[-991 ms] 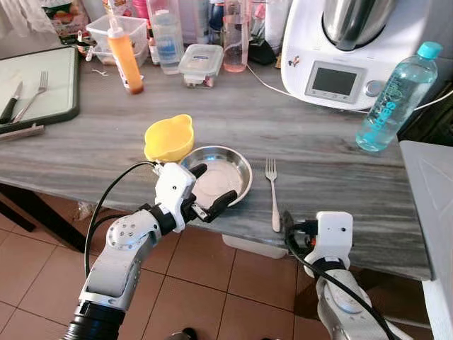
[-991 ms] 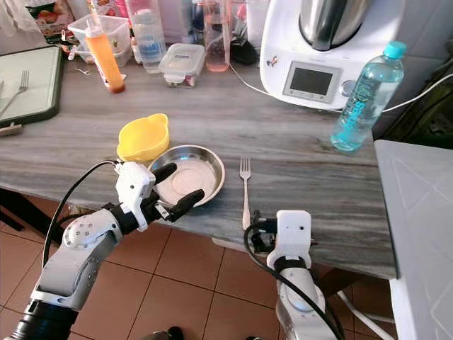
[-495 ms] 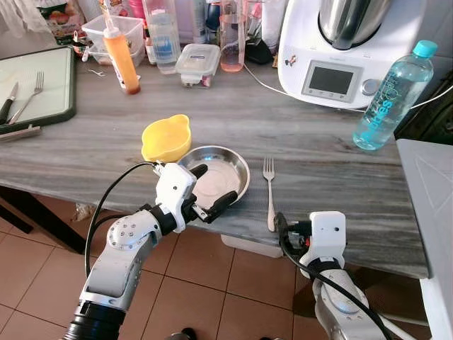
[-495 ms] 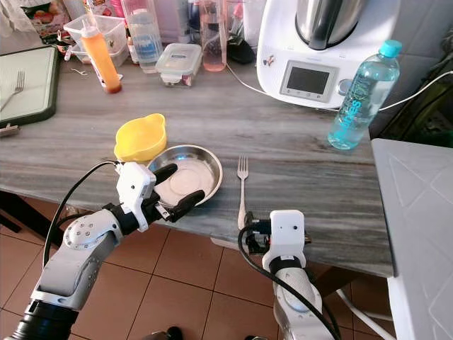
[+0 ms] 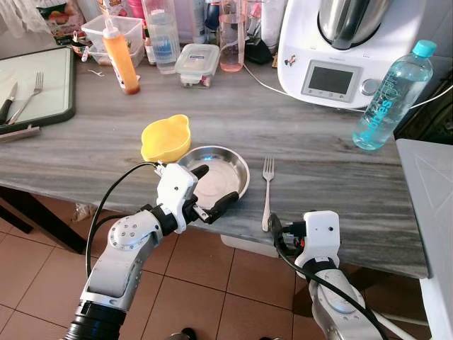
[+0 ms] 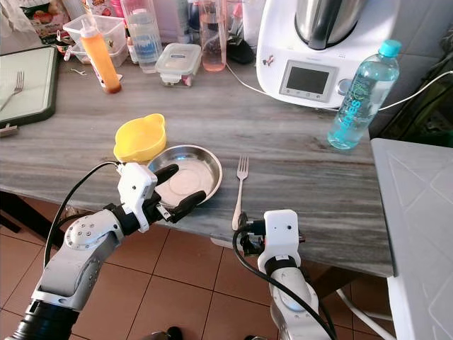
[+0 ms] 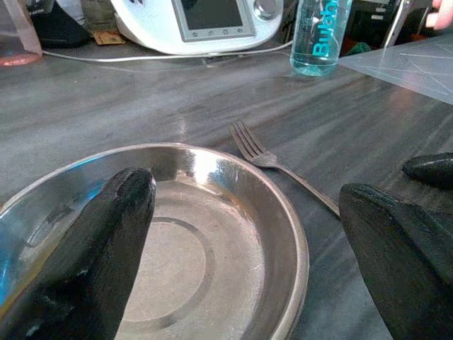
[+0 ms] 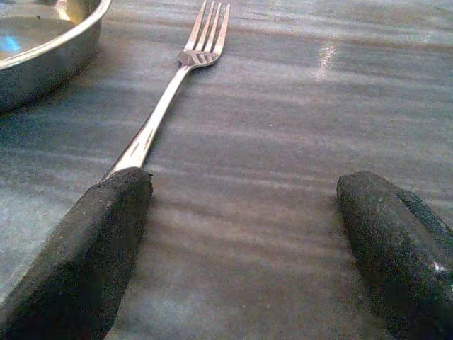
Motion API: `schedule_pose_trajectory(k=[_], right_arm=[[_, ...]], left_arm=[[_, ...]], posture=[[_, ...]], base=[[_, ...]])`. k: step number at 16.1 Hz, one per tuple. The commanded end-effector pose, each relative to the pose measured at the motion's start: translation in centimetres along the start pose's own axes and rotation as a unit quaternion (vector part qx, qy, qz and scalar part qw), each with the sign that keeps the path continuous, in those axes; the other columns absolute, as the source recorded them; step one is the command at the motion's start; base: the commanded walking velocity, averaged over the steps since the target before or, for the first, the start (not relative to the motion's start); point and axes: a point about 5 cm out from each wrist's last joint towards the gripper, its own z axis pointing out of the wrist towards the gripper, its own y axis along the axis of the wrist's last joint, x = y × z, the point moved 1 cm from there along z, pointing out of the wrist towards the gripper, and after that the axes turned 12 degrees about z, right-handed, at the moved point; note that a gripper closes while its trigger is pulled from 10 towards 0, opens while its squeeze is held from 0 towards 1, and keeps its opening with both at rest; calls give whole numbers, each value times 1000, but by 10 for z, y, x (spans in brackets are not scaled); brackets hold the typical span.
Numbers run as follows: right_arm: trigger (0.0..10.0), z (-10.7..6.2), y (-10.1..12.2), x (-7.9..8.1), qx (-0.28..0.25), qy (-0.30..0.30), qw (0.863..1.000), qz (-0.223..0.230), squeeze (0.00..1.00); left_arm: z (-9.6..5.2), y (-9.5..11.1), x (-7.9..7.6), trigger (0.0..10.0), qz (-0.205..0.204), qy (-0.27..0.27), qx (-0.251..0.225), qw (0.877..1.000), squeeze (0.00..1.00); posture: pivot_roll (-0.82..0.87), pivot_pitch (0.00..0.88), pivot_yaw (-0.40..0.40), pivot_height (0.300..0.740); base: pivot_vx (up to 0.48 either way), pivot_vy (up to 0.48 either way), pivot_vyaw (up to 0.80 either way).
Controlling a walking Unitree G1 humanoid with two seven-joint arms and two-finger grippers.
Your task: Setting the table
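Observation:
A steel plate (image 5: 228, 164) lies near the front edge of the grey wooden table (image 5: 318, 149). A yellow bowl (image 5: 166, 138) touches its far left rim. My left gripper (image 5: 212, 188) is open, with its fingers straddling the plate's near rim (image 7: 283, 234). A fork (image 5: 267, 193) lies right of the plate, tines away from me and handle slanting slightly left. My right gripper (image 8: 244, 185) is open at the table's front edge. One of its fingers (image 8: 92, 241) rests against the end of the fork's handle (image 8: 145, 138).
A white kitchen machine (image 5: 347, 42) and a blue water bottle (image 5: 393, 95) stand at the back right. An orange sauce bottle (image 5: 122, 57), jars and a lidded container (image 5: 199, 64) line the back. A pale, dark-rimmed board (image 5: 53, 78) with cutlery sits far left. A grey board (image 5: 432, 205) lies at right.
My right gripper has moved left along the table's edge, and the fork's handle end has swung left with it. The left gripper and the plate have stayed put.

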Motion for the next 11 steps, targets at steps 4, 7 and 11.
schedule_pose_trajectory(k=[4,7,11], right_arm=[[10000,-10,10,-17,-39,-34,999,8,839],[10000,-14,25,-23,-83,-59,995,-4,839],[10000,-19,44,-28,-139,-79,987,-16,839]], left_arm=[[1,4,0,10000,5,-2,-7,1000,0],[3,4,1,10000,6,-4,-8,1000,0],[5,6,2,10000,7,-8,-12,1000,0]], posture=[[120,168,27,740],[114,166,34,740],[105,157,35,740]], base=[[0,0,0],[0,0,0],[0,0,0]])
